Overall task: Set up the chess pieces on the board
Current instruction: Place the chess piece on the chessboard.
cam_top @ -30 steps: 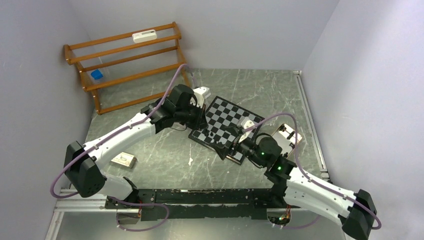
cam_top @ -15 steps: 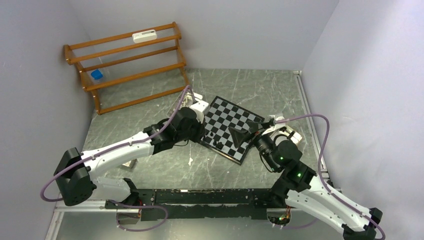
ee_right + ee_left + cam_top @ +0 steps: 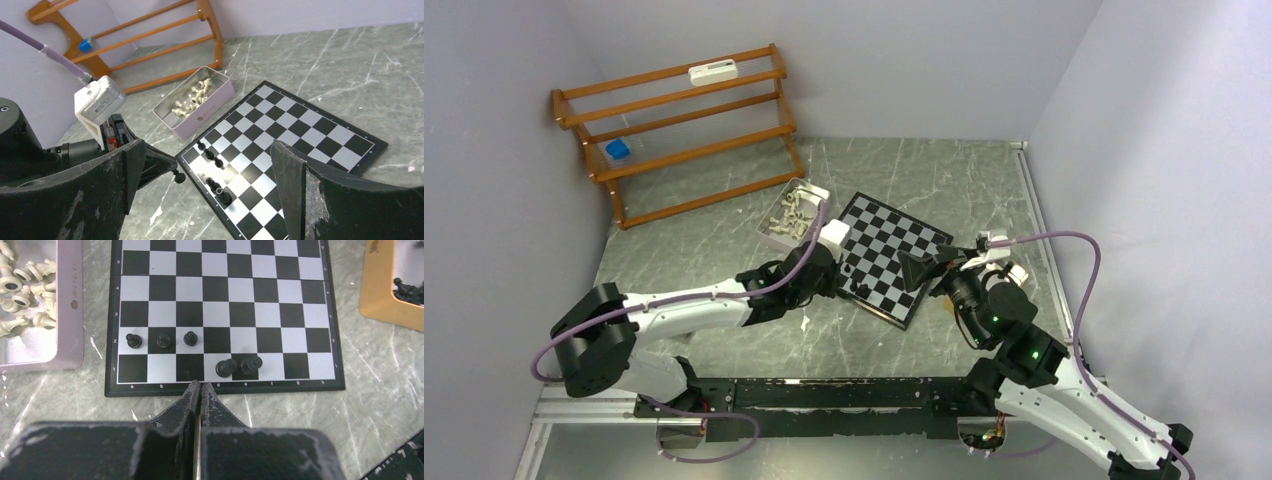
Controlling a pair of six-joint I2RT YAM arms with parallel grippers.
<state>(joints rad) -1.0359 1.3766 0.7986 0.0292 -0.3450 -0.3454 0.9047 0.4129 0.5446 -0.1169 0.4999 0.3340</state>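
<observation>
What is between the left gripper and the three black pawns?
No pieces. In the left wrist view, the left gripper reaches the edge of the board, and only bare first-row squares lie between it and the three pawns.

The left arm (image 3: 694, 305) lies stretched low and almost flat, reaching to the right. The left hand (image 3: 199, 386) has its two fingers pressed together, with a black chess piece held at their tips. The right arm (image 3: 1044, 375) rises and bends forward. The right hand (image 3: 207, 147) points left, its fingers spread wide and empty.
</observation>
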